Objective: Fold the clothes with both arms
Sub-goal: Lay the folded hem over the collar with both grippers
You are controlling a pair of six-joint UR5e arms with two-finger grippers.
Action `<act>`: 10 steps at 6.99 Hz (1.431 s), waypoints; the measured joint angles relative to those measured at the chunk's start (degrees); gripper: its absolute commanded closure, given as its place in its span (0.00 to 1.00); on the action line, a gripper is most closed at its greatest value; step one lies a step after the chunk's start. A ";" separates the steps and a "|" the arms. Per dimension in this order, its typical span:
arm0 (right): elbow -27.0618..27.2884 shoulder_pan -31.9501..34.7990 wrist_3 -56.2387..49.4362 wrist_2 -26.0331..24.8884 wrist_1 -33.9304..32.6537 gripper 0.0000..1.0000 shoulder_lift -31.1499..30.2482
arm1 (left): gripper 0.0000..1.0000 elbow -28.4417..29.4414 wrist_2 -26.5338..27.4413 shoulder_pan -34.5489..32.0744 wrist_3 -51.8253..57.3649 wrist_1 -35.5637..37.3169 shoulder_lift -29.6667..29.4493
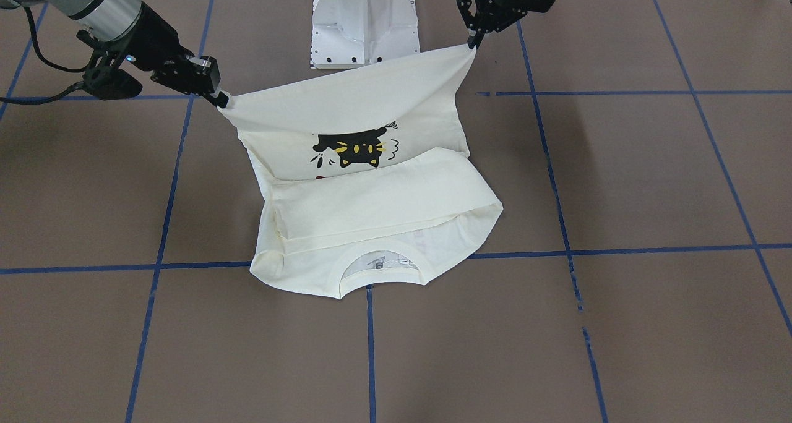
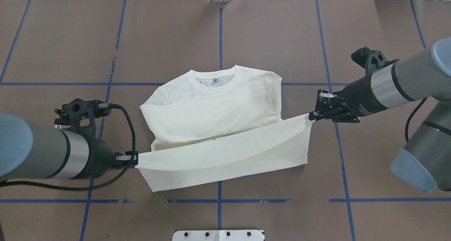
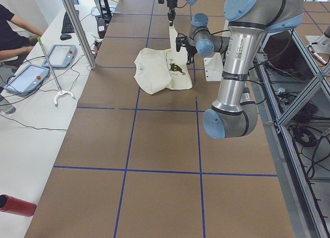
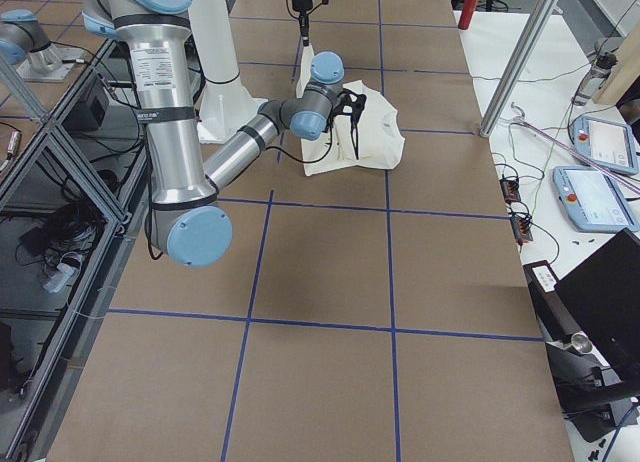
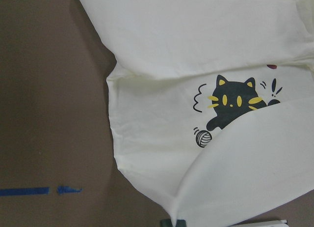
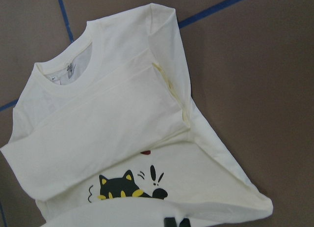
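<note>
The cream-white T-shirt (image 1: 383, 200) lies front up on the brown table, neck away from the robot, with its sleeves folded across the chest. It also shows in the overhead view (image 2: 211, 117). My left gripper (image 2: 135, 160) is shut on one bottom hem corner. My right gripper (image 2: 312, 117) is shut on the other. Both hold the hem lifted and stretched above the table, so the plain back faces up overhead. In the front-facing view the left gripper (image 1: 475, 38) and the right gripper (image 1: 221, 99) show the raised hem, with the black cat print (image 1: 356, 148) beneath it.
The white pedestal base (image 1: 365, 21) stands just behind the shirt. Blue tape lines (image 2: 220, 198) grid the table. In the left side view an operator (image 3: 10, 32) sits at a side bench with tablets (image 3: 26, 75), and a red cylinder (image 3: 15, 204) lies near the bench corner.
</note>
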 measured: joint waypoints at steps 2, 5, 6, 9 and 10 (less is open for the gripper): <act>-10.20 3.72 -0.17 -0.05 0.13 1.00 8.15 | 1.00 10.71 -0.50 -7.06 1.01 -2.07 -5.20; -20.85 7.18 -0.41 -0.53 0.26 1.00 15.07 | 1.00 20.59 -0.61 -14.68 6.80 -7.48 -6.84; -22.76 7.41 -0.41 -0.72 0.27 1.00 16.36 | 1.00 22.65 -0.63 -15.69 7.68 -9.25 -6.89; -27.39 7.08 -0.42 -0.99 1.38 1.00 18.38 | 1.00 27.50 -0.62 -15.88 6.85 -12.90 -8.23; -28.98 6.68 -0.41 -1.03 2.17 1.00 18.92 | 1.00 29.81 -0.60 -15.18 4.81 -14.39 -9.56</act>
